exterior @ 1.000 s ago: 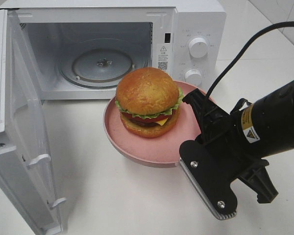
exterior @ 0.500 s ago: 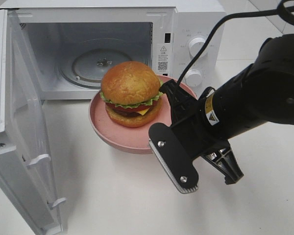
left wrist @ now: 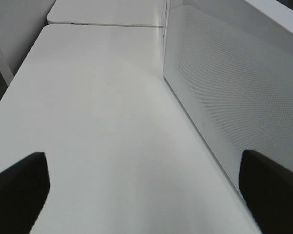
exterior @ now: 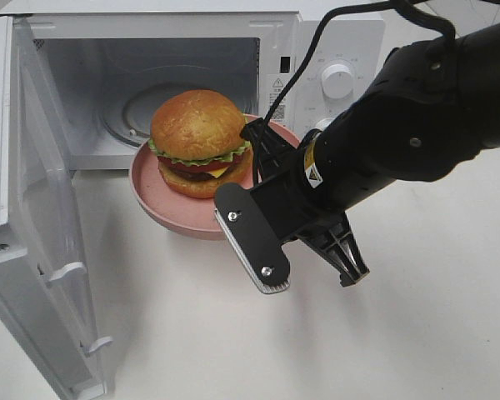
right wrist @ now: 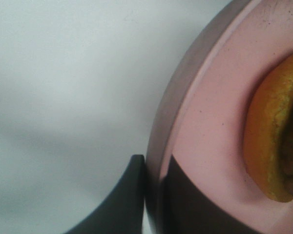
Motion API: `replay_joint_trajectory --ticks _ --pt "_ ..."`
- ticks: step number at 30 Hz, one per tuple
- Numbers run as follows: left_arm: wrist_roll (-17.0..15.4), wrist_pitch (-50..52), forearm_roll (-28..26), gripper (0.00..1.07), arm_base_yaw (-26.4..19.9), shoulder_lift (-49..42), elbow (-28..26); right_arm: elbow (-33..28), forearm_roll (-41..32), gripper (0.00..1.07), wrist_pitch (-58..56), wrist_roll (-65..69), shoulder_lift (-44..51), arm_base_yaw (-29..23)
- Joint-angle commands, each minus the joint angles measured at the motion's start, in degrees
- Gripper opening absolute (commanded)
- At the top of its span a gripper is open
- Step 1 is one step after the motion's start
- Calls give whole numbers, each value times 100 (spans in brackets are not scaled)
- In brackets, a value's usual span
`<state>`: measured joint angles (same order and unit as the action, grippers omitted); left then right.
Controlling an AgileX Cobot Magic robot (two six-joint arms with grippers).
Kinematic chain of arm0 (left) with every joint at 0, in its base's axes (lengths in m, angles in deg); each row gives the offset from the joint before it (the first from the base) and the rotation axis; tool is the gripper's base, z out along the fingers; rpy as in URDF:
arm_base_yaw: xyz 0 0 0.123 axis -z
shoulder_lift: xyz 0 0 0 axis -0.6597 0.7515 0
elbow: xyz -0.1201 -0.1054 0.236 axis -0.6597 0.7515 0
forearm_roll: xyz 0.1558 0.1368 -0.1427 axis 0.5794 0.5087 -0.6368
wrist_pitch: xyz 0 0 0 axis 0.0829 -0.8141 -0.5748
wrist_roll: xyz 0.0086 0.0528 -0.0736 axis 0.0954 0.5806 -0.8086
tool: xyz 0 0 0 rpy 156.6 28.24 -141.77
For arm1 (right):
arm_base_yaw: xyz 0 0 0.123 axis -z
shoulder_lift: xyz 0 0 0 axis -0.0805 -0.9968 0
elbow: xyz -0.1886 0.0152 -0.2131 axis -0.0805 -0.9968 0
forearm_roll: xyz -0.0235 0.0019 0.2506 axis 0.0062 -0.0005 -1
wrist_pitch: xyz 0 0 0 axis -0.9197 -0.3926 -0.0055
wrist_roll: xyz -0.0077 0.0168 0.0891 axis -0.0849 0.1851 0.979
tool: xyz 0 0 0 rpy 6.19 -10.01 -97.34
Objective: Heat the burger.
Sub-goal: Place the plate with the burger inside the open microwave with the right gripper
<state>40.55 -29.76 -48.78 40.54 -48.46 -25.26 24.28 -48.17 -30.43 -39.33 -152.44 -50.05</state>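
The burger [exterior: 198, 142], with its golden bun, lettuce, tomato and cheese, sits on a round pink plate [exterior: 162, 210] held just in front of the open microwave's [exterior: 337, 46] cavity. My right gripper [exterior: 255, 167] is shut on the plate's right rim. In the right wrist view, the right gripper [right wrist: 156, 195] pinches the plate's rim [right wrist: 200, 122], one finger on each side, and the burger [right wrist: 271, 141] lies beyond. In the left wrist view, my left gripper [left wrist: 146, 195] is open over the bare table, holding nothing. It does not show in the exterior view.
The microwave's door [exterior: 33, 208] is swung wide open at the left. Its glass turntable [exterior: 142, 108] lies inside, partly hidden behind the burger. Two knobs [exterior: 337, 81] are on its front panel. The left wrist view shows the door's perforated panel [left wrist: 234, 87] and white table [left wrist: 97, 122].
My right arm has carried the plate and burger left and back, towards the microwave's opening. The left gripper has stayed open.
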Motion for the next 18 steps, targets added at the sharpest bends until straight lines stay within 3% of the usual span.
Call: replay_joint_trajectory --ticks 1,18 --pt "6 52 -11 98 17 -103 23 252 40 0 338 0 -57 17" --pt "6 52 -11 98 17 -103 23 1427 40 0 241 304 -940 17"
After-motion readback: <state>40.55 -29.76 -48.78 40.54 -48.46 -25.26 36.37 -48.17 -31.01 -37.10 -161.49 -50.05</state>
